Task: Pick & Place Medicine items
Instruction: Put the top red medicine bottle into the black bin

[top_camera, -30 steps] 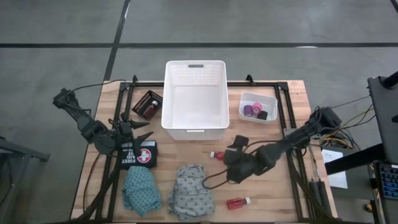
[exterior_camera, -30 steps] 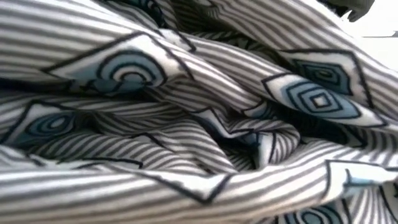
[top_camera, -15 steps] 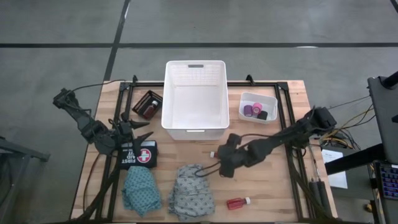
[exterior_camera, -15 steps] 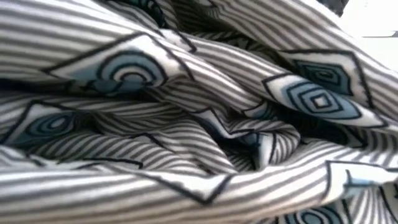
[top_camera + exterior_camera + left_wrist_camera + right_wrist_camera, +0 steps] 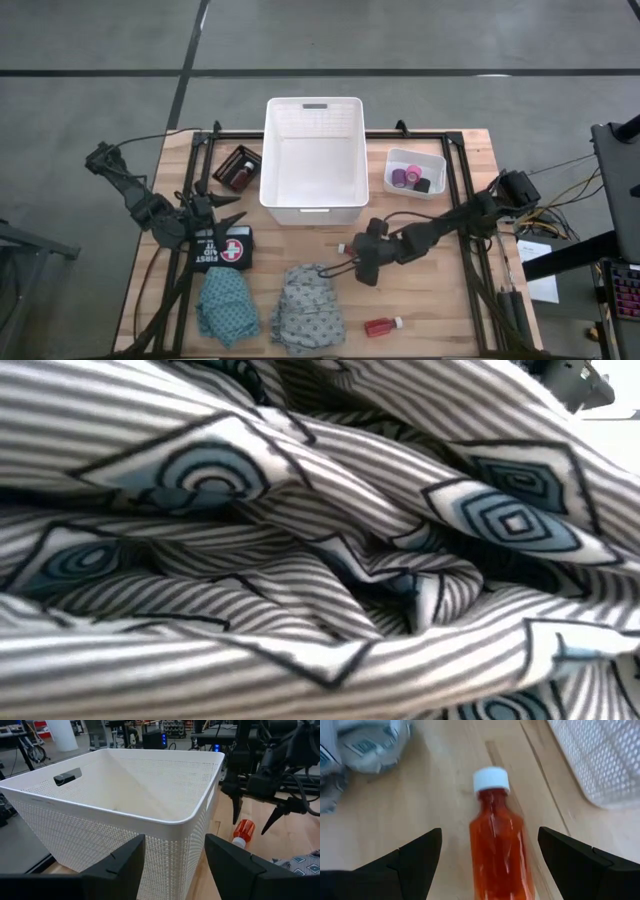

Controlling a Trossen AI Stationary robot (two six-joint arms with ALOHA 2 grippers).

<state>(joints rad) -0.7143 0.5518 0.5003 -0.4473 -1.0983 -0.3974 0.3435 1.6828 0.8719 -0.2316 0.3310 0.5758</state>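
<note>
One red bottle (image 5: 346, 248) lies on the table (image 5: 440, 300) before the white basket (image 5: 311, 155), and from above the right gripper (image 5: 348, 262) has swung in over it — pickup looks close. The left gripper (image 5: 232, 222) waits by the first-aid pouch (image 5: 224, 246), fingers apart.

Low view: nearly all grey cloth (image 5: 300, 560).

Right wrist: fingers spread, bottle between — its base cut off.

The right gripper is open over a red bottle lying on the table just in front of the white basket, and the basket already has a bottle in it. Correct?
Not quite: the white basket is empty, as the high view shows. The rest holds: the right gripper is open over the red bottle lying on the table.
</note>
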